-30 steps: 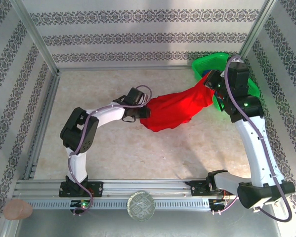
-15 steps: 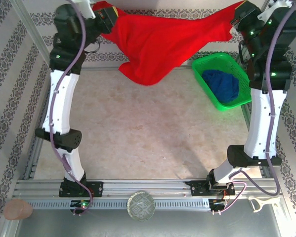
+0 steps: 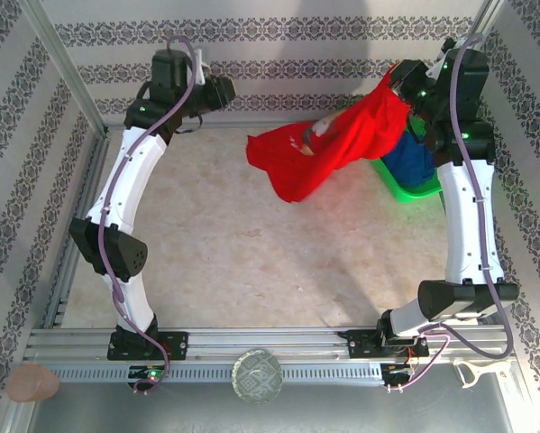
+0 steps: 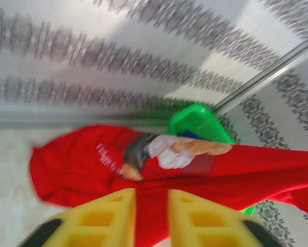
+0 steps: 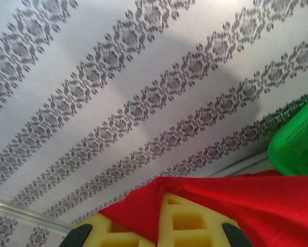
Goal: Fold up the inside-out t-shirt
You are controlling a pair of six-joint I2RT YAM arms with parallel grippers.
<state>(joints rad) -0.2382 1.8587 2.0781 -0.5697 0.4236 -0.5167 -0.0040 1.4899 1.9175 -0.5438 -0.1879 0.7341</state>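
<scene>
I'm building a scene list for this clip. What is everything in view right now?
t-shirt: one, red, hanging from the right gripper over the table's far right.
basket: one, green, far right, partly behind the t-shirt.
garment: one, dark blue, in the basket.
table: one, beige.
round object: one, greyish, near edge between the arm bases.
pinkish object: one, near left corner.
left gripper: one, yellow fingers, open, holding nothing.
right gripper: one, yellow fingers, shut on the t-shirt.
</scene>
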